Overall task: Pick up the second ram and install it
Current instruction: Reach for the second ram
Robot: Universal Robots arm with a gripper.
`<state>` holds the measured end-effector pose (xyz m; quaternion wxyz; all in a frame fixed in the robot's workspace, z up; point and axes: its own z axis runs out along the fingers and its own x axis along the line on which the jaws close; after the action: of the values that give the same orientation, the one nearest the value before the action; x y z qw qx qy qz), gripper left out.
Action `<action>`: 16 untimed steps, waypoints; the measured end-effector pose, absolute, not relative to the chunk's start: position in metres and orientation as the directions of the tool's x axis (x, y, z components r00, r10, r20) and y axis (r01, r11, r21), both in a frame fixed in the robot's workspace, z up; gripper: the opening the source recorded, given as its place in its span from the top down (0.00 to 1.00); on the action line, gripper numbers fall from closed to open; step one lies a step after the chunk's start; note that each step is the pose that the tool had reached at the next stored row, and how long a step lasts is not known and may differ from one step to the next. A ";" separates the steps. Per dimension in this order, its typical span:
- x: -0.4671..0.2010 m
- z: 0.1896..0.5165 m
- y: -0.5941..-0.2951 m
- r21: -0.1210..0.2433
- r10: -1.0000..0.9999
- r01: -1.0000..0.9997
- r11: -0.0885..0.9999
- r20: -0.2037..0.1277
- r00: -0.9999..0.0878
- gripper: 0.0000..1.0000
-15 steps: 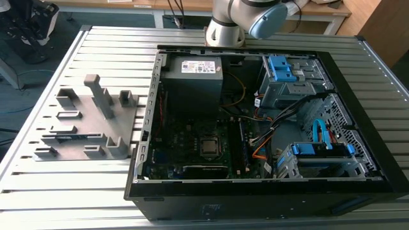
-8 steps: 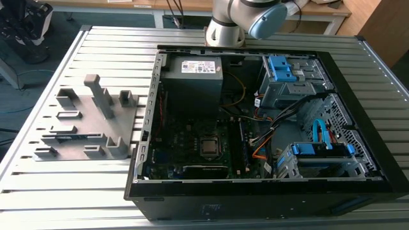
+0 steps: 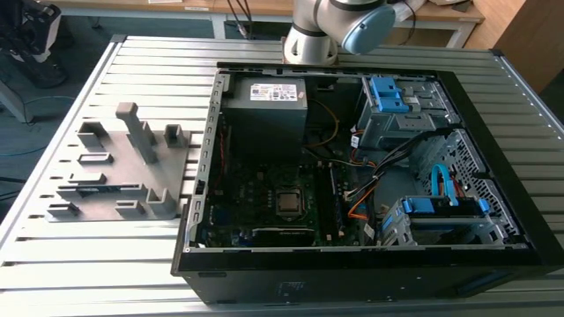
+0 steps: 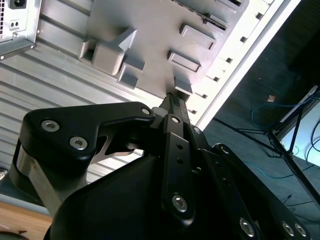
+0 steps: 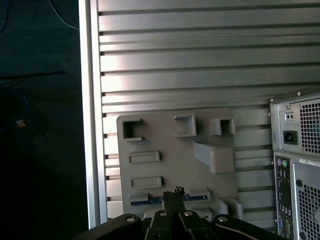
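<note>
Your worktop [image 3: 105, 277] is made of ribbed silver metal slats, and two things lie directly on it. The flat grey fixture [image 3: 115, 178] with its upright blocks sits toward the exterior view's left, just beside the open black computer case [image 3: 352, 274], which lies on its side toward the exterior view's right. In the first wrist view, the fixture lies near the worktop's edge.

Exterior overhead; fixture [image 4: 150, 30] [image 5: 170, 145] in both wrist views
</note>
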<state>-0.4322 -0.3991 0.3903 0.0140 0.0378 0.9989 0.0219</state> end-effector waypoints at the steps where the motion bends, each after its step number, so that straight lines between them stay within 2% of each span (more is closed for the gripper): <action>1: -0.434 0.390 -0.399 0.045 0.076 0.075 0.996 -0.026 -0.997 0.90; 16: -0.451 0.389 -0.399 0.045 0.076 0.075 0.996 -0.026 -0.997 0.90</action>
<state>-0.4514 -0.3993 0.3894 0.0140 0.0378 0.9989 0.0219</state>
